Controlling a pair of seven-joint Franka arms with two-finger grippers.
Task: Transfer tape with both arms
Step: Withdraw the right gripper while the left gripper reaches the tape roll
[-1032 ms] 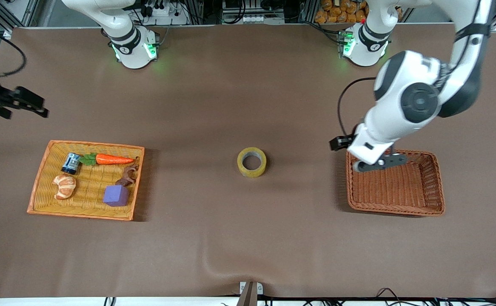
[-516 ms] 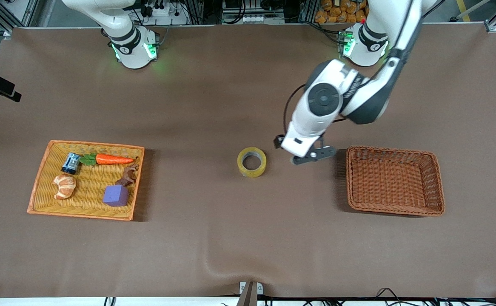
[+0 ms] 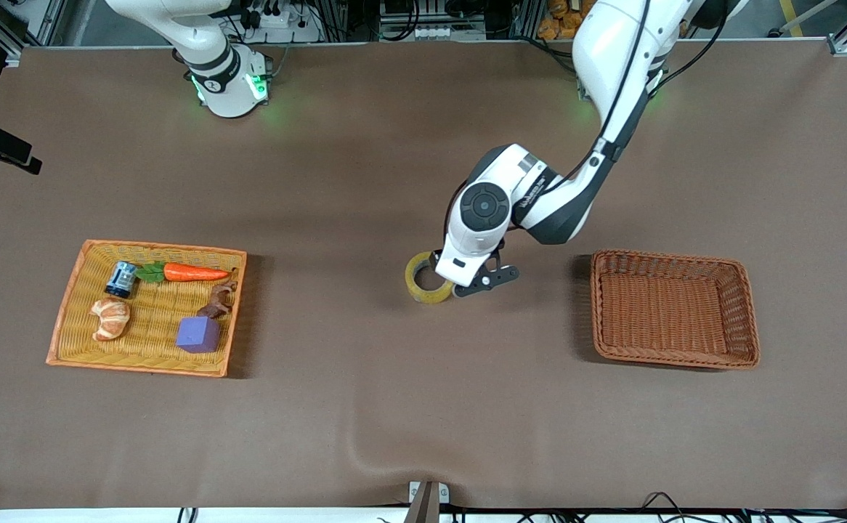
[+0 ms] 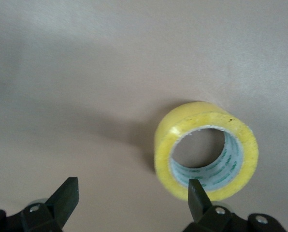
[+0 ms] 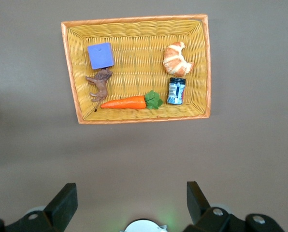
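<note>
We are judging the task barely begun: the ring-shaped roll of translucent yellowish packing tape [image 3: 423,280] is lying on the brown worktop [image 3: 423,407], between the flat orange wicker tray [image 3: 140,363] of toys and the empty brown wicker basket [image 3: 674,356], with grasp, handover and placing all left. The left claw [image 3: 476,280] is hanging wide open just over the roll's edge, gripping nothing. The left wrist view is showing one fingertip [image 4: 196,192] overlapping the rim. The right claw [image 5: 129,205], mostly out of the front view, is waiting open high above that tray.
</note>
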